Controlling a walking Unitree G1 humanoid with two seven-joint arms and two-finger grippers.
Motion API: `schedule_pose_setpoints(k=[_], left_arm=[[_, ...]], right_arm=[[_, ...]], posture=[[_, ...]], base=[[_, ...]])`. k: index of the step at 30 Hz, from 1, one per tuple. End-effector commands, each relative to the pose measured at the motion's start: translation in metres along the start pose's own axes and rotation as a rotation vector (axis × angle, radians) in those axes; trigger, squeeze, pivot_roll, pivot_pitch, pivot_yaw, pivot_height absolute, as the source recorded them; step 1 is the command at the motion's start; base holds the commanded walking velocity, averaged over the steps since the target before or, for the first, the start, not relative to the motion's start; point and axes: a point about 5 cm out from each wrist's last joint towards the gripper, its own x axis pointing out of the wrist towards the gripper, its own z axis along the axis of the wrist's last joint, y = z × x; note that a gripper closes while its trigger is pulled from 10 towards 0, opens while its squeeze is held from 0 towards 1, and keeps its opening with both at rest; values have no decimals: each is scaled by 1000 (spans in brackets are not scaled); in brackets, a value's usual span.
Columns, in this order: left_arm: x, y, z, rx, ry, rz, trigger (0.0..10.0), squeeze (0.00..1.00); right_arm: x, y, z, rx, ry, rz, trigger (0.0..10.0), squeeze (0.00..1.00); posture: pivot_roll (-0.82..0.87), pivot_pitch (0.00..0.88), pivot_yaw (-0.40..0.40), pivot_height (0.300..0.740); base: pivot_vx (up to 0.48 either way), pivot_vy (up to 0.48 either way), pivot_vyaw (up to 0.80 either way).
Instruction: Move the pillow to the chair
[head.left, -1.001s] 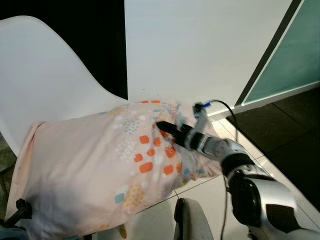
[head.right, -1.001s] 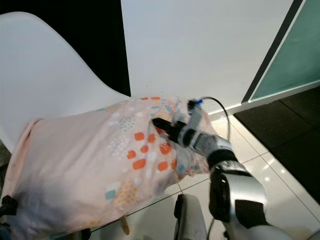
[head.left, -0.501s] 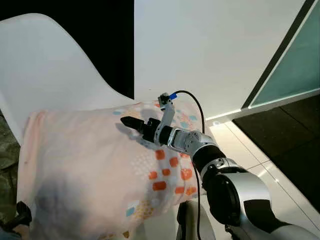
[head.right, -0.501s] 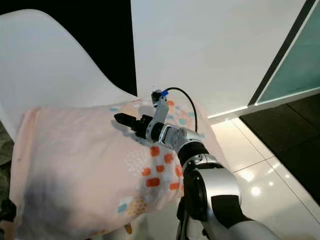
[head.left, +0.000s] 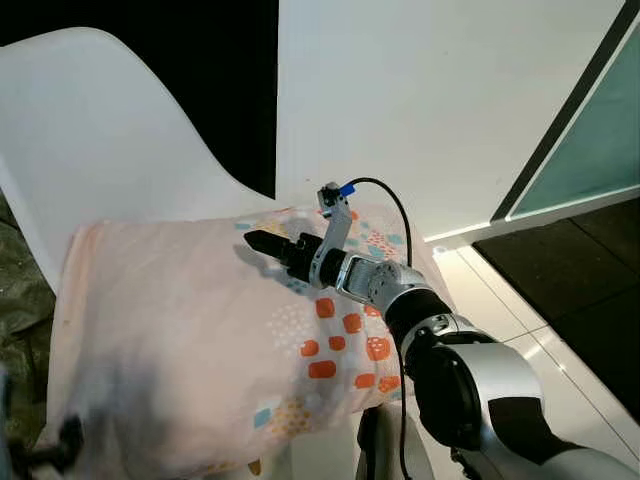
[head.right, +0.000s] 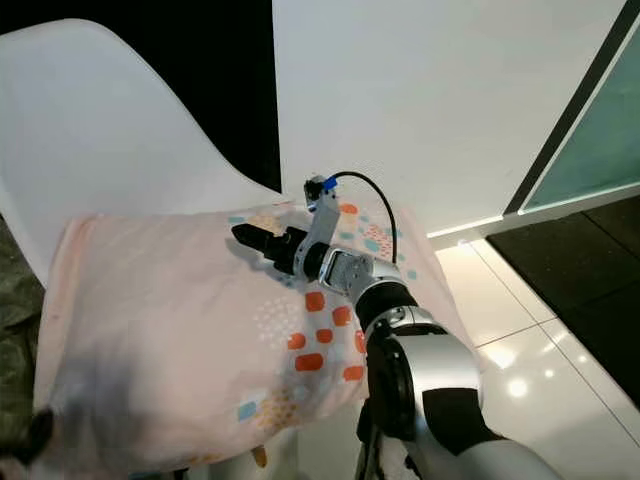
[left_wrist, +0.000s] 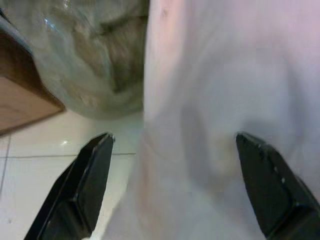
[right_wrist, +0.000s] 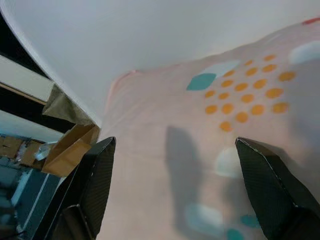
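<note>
Left hand (left_wrist: 170, 190) spread wide, fingers either side of the pillow's (head.left: 180, 340) pale lower edge, tile floor (left_wrist: 30, 165) beside it. Pillow lies on the white chair (head.left: 110, 150) seat. Right hand (head.left: 262, 242) hovers just above the pillow's patterned top, fingers spread apart, chair back beyond it.

The pillow (head.left: 215, 340) covered the whole seat of the chair (head.left: 110, 150), spilling over its front edge. Behind it the curved chair back rose as a barrier, while the tiled floor (head.left: 480, 300) off the chair's right side lay open.
</note>
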Motion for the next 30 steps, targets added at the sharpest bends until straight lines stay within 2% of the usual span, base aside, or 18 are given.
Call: schedule_pose_setpoints(k=[1,2,3,4,5,7,9,10,12,13,16,19,21,23,25,26,29,30], left_arm=[[1,-3,9,-10,-47,-29,10000,0],[1,-3,9,-10,-47,-29,10000,0],[4,-10,21,-43,-130,-73,10000,0],[4,-10,21,-43,-130,-73,10000,0],[6,-18,35,-99,-224,-124,10000,0],[8,-30,52,-181,-334,-193,10000,0],[14,-41,59,-255,-386,-219,10000,0],[14,-41,59,-255,-386,-219,10000,0],[26,-55,56,-307,-373,-222,10000,0],[26,-55,56,-307,-373,-222,10000,0],[40,-75,45,-332,-299,-268,10000,0],[40,-75,45,-332,-299,-268,10000,0],[50,-86,40,-329,-277,-298,10000,0],[56,-91,40,-321,-284,-315,10000,0],[70,-103,35,-259,-279,-335,10000,0],[70,-103,35,-259,-279,-335,10000,0],[79,-119,28,-244,-258,-368,10000,0],[79,-119,28,-244,-258,-368,10000,0]], right_arm=[[-5,-5,5,-36,-30,-6,10000,0],[-5,-5,5,-36,-30,-6,10000,0],[-8,-6,12,-49,-68,-4,10000,0],[-8,-6,12,-49,-68,-4,10000,0],[-13,-9,20,-57,-111,-11,10000,0],[-19,-13,29,-56,-158,-20,10000,0],[-24,-16,33,-52,-182,-22,10000,0],[-24,-16,33,-52,-182,-22,10000,0],[-28,-18,35,-53,-194,-18,10000,0],[-28,-18,35,-53,-194,-18,10000,0],[-33,-23,36,-54,-217,-27,10000,0],[-33,-23,36,-54,-217,-27,10000,0],[-39,-28,37,-54,-246,-38,10000,0],[-44,-31,39,-55,-259,-42,10000,0],[-54,-38,40,-64,-273,-54,10000,0],[-54,-38,40,-64,-273,-54,10000,0],[-60,-39,37,-78,-265,-48,10000,0],[-60,-39,37,-78,-265,-48,10000,0]], posture=[[54,92,-99,300],[54,92,-99,300],[41,84,-97,300],[41,84,-97,300],[36,81,-97,300],[26,75,-95,305],[22,68,-93,315],[22,68,-93,315],[12,55,-93,325],[12,55,-93,325],[1,39,-91,340],[1,39,-91,340],[-7,34,-82,350],[-10,31,-85,355],[-25,28,-82,365],[-25,28,-82,365],[-49,30,-73,380],[-49,30,-73,380]], base=[[0,0,0],[0,0,0],[0,0,0],[0,0,0],[0,0,0],[0,0,0],[0,0,0],[0,0,0],[0,0,0],[0,0,0],[0,0,0],[0,0,0],[0,0,0],[0,0,0],[0,0,0],[0,0,0],[0,0,0],[0,0,0]])
